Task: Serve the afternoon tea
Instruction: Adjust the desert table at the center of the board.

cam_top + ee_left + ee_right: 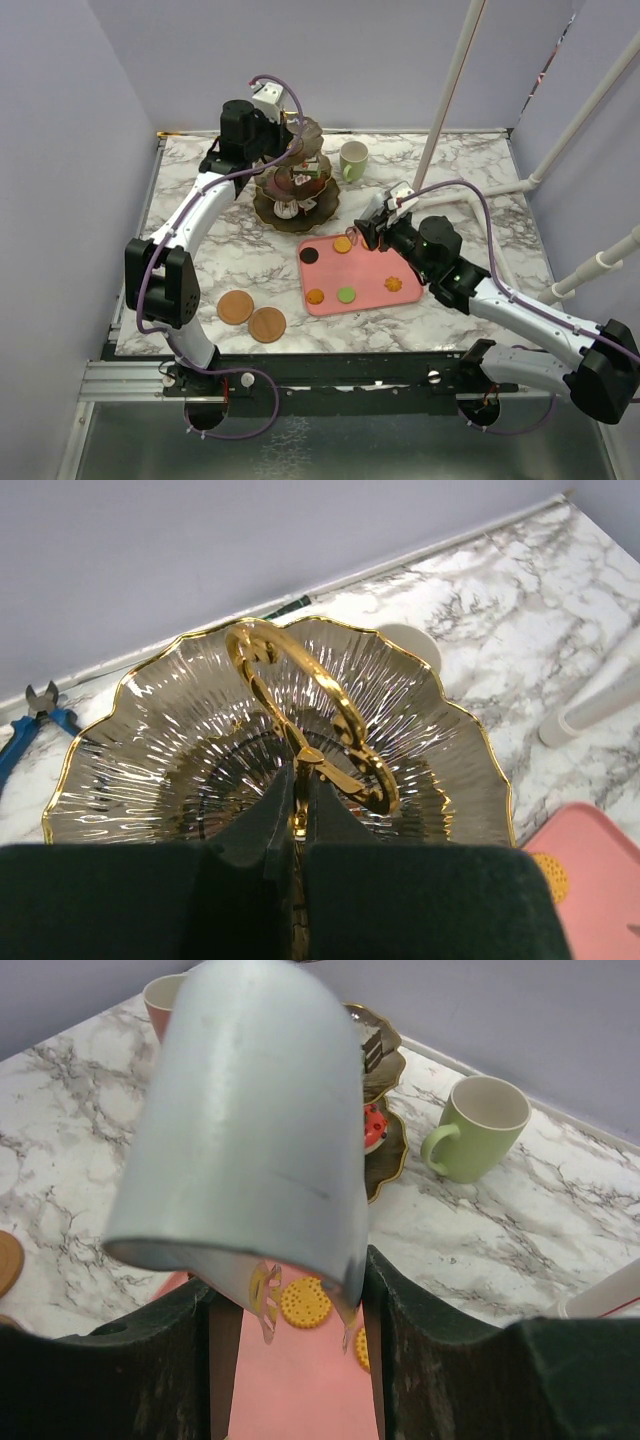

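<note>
The dark three-tier stand (pixel 296 185) sits at the back of the table with toy pastries on its lower tiers. My left gripper (pixel 290 135) (pixel 297 780) is shut on the stem just under the stand's gold ring (pixel 310 710), above the top tier (pixel 150 740). My right gripper (pixel 368 232) (pixel 290 1285) is shut on silver metal tongs (pixel 260 1130). The tongs' tips hang just over a yellow cookie (pixel 305 1302) (pixel 343 244) at the far edge of the pink tray (pixel 380 275). The pale-green mug (pixel 353 160) (pixel 478 1128) stands right of the stand. The pink mug (pixel 165 1005) shows behind the tongs. Two brown coasters (pixel 236 307) (pixel 267 324) lie near left.
More cookies lie on the pink tray: a dark one (pixel 309 256), a green one (pixel 346 295) and two orange ones (pixel 315 296) (pixel 393 284). Blue-handled pliers (pixel 35 715) lie by the back wall. White pipes (pixel 450 90) rise at the back right.
</note>
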Controlling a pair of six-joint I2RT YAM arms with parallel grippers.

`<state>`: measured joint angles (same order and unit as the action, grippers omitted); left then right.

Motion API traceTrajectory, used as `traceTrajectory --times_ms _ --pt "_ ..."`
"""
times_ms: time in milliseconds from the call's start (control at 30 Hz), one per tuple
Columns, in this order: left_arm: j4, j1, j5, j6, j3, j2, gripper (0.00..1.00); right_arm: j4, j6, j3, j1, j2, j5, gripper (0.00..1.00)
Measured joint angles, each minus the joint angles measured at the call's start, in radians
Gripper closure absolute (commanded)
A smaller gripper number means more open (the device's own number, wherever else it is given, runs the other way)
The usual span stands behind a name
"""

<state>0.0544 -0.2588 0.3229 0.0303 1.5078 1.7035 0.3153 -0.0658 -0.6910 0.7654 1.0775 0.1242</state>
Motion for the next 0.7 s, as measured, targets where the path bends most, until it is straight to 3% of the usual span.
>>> traceTrajectory --times_ms 333,600,700 --pt "-0.021 -0.107 -0.357 0.097 -0.006 -0.001 1.00 0.005 -0.006 0.050 0.000 -0.014 0.037 0.53" --pt "-0.016 -0.156 -0.528 0.141 -0.006 -0.001 1.00 0.032 -0.013 0.063 0.000 0.011 0.053 0.53" --pt "-0.009 -0.176 -0.567 0.149 -0.006 -0.001 0.89 0.053 -0.013 0.064 0.000 0.044 0.062 0.53"
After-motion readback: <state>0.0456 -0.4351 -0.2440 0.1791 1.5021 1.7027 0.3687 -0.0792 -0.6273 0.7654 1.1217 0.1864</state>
